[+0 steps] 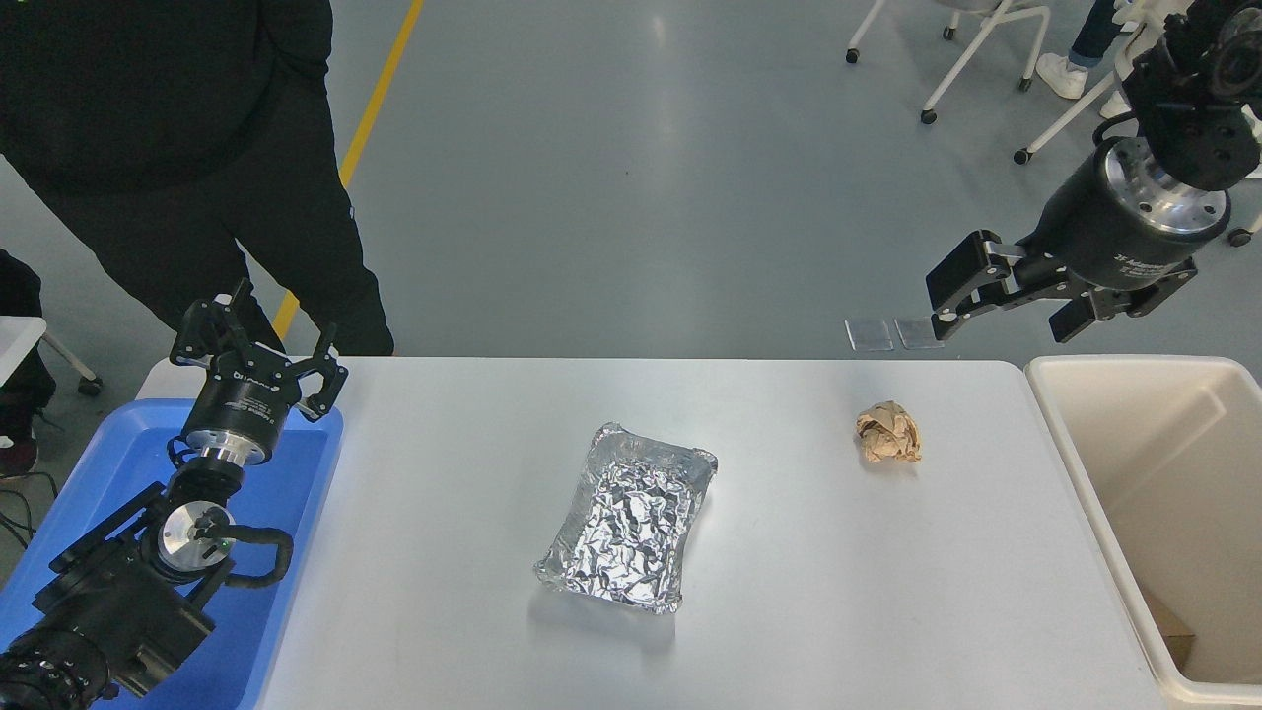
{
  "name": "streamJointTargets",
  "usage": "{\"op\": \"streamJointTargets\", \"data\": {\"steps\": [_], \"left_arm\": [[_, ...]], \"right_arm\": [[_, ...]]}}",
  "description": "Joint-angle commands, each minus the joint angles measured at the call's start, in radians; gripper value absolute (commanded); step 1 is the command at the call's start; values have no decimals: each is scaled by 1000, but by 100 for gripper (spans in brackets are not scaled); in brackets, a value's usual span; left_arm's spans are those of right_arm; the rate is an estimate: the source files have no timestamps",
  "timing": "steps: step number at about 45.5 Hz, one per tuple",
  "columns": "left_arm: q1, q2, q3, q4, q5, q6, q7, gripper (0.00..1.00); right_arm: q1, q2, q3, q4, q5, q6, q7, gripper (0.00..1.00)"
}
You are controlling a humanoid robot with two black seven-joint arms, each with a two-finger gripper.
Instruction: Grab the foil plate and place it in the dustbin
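The foil plate lies flat in the middle of the white tabletop, nothing touching it. A crumpled brown paper ball sits well apart to its right, between plate and dustbin, which stands against the tabletop's right edge, some brown material low in its corner. The right pincer hangs high beyond the tabletop's far right corner, fingers spread wide, holding nothing. The left pincer rests parked over the blue tray at the left edge, fingers apart too. A person in dark clothing stands at the far left side. Grey polished floor, a yellow line across it, white chair legs on castors at upper right. White print on both wrists is too small to read.
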Motion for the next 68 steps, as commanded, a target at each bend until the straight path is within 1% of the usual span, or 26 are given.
{"op": "streamJointTargets", "data": {"steps": [1,57,64,68], "left_arm": [[0,0,0,0,-2,0,0,99],[0,0,0,0,0,0,0,99],[0,0,0,0,0,0,0,99],[0,0,0,0,0,0,0,99]], "right_arm": [[0,2,1,0,0,0,0,100],[-20,2,6,-5,3,0,0,100],[-17,-2,-2,-8,20,0,3,100],[-8,-5,-16,-14,52,0,5,100]]}}
